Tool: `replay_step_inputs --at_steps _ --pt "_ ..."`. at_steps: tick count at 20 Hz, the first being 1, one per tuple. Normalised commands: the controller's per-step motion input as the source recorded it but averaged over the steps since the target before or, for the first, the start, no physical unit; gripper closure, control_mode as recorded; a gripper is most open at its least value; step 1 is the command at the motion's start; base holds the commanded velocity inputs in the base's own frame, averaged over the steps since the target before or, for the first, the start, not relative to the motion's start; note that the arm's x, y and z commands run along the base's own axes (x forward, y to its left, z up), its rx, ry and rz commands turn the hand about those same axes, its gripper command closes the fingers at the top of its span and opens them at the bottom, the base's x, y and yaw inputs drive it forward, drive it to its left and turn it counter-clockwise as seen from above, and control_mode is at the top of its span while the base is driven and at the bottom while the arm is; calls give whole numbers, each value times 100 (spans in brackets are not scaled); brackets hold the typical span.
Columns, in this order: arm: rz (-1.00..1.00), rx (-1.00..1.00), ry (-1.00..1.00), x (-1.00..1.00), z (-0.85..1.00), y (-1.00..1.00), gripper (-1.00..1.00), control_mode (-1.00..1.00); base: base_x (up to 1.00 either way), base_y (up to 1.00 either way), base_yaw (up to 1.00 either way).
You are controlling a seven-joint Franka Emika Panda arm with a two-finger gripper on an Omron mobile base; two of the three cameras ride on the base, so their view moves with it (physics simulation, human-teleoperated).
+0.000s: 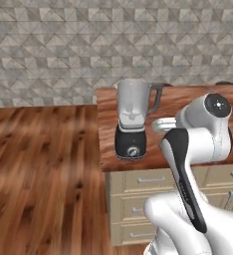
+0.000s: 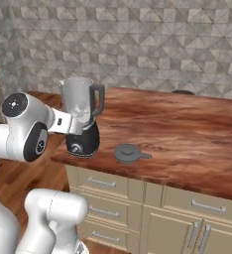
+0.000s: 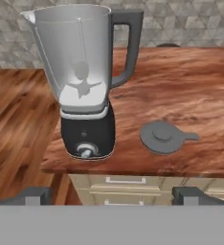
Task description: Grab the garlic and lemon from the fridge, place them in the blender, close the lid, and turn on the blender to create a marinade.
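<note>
My gripper hangs with its two dark fingertips spread wide apart and nothing between them, facing the blender from the floor side of the wooden counter. The blender stands near the counter's front left corner, jar uncovered, silver knob toward me, handle to the right. The lid lies flat on the countertop just right of the black base, apart from it. Pale drawers run below the counter.
</note>
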Motion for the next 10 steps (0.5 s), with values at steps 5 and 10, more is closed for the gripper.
replay_step_inputs --at_steps 5,10 --pt "0 0 0 0 0 0 -100 100 -97 -74 -26" --pt "0 0 0 0 0 0 -100 100 -27 -83 -46"
